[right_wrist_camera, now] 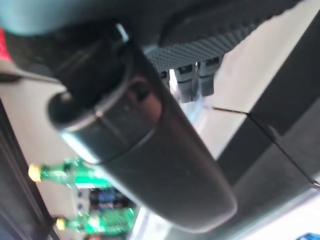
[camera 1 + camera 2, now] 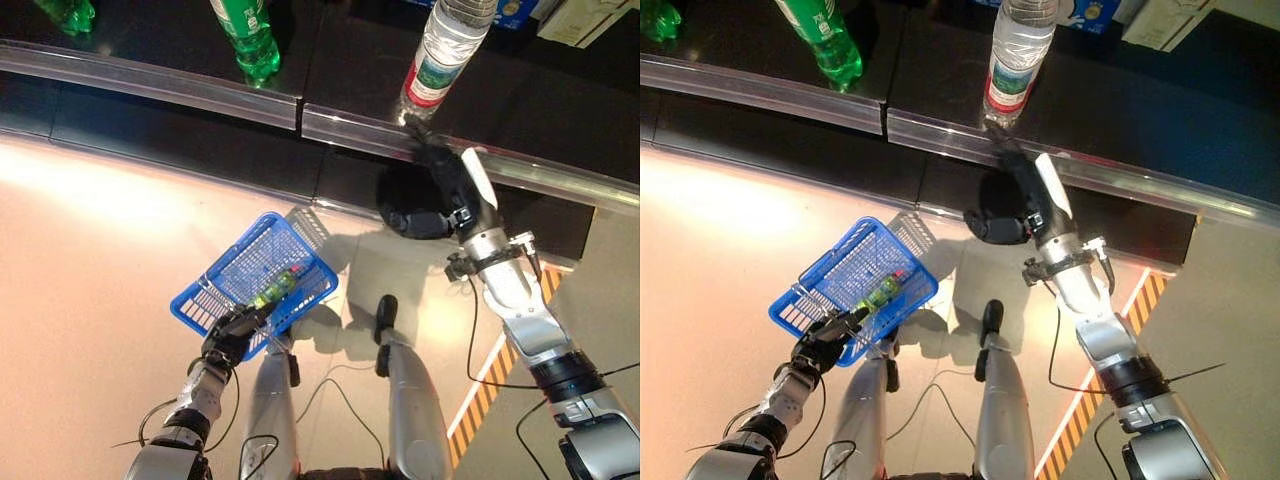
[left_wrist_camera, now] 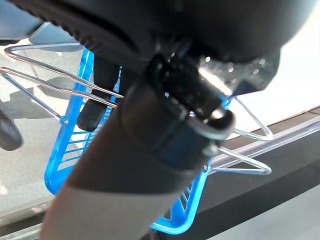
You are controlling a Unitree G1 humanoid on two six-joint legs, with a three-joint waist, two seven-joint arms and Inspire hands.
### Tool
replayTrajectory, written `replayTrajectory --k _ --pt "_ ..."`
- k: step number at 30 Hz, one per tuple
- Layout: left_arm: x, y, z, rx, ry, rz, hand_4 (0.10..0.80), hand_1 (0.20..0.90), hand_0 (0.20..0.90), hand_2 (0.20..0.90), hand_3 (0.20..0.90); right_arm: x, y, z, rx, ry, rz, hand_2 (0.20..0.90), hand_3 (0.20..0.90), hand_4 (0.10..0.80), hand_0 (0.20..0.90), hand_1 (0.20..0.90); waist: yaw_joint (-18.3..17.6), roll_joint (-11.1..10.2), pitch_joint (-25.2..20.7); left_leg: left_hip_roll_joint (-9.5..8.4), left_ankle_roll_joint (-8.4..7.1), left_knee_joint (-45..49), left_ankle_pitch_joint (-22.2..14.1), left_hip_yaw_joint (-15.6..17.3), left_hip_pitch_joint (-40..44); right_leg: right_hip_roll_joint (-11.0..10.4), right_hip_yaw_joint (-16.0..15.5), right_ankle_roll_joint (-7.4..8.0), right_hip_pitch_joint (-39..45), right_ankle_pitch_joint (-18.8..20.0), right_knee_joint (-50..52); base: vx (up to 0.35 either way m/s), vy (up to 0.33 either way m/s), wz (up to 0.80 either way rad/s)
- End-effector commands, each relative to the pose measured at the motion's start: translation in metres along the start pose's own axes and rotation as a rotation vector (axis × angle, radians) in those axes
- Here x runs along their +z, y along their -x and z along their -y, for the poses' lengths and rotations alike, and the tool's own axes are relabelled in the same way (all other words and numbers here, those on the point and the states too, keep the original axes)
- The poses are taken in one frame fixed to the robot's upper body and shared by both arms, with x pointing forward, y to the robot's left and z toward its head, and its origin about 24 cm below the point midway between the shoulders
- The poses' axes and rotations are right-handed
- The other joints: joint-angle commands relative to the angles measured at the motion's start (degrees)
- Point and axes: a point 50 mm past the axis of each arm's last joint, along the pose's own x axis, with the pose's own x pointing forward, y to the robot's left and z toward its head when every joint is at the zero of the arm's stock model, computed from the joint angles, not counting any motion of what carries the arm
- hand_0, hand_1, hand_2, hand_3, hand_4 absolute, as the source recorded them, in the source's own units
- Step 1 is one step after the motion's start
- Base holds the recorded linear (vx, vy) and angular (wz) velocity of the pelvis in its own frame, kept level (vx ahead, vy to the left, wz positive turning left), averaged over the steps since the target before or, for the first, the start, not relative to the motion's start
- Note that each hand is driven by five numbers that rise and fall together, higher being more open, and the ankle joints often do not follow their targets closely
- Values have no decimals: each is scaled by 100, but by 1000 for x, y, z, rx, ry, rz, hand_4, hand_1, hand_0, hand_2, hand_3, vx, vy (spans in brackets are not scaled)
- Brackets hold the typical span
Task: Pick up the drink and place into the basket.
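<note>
My left hand (image 2: 232, 335) is shut on the thin wire handles (image 3: 50, 75) of the blue basket (image 2: 235, 262) and holds it up off the floor at the lower left. A green drink (image 2: 275, 290) lies on its side in the basket. My right hand (image 2: 445, 190) is raised at the front edge of the dark shelf (image 2: 200, 90), just below a clear water bottle (image 2: 445, 50). It is empty, with loosely bent fingers and its thumb (image 1: 150, 150) held straight. It is not touching the bottle.
Green bottles (image 2: 245, 35) stand on the shelf to the left of the clear bottle and also show in the right wrist view (image 1: 65, 172). A yellow and black striped line (image 2: 490, 390) marks the floor at the right. The pale floor lies below the shelf.
</note>
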Motion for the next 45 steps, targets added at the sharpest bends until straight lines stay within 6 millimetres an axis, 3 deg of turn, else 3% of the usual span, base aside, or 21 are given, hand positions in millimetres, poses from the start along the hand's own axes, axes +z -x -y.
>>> replayTrajectory --k 1,12,21,34,45 --pt "-12 24 -35 27 8 21 100 300 300 300 200 64 -9 42 -247 -115 380 900 900 800 900 900 -41 111 -246 -48 252 316 -194 30 -140 -69 21 -89 92 -554 425 0 0 0" --pt "-21 26 -32 27 9 -8 100 300 300 300 200 66 -2 65 -439 -210 436 900 900 800 900 900 -91 199 -205 -42 258 396 -241 92 -19 -116 30 -118 196 -578 459 39 10 -1" --pt "-23 24 -28 20 6 -18 100 300 300 300 200 63 -4 66 -476 -243 418 900 900 800 900 900 -84 233 -164 -54 272 408 -232 113 0 -117 35 -131 203 -575 483 0 0 0" --pt "-19 24 -30 12 -26 -38 100 300 300 300 200 69 -30 76 -413 -188 376 900 900 800 900 900 56 247 -135 -57 258 475 -220 59 -7 -113 -18 -158 286 -580 471 3 -1 0" --pt "-11 19 -25 -2 -70 -47 100 300 300 300 200 59 -59 92 -378 -164 249 900 900 800 900 900 256 245 -103 -70 268 505 -228 -26 -36 -115 -115 -146 346 -551 419 5 -22 3"
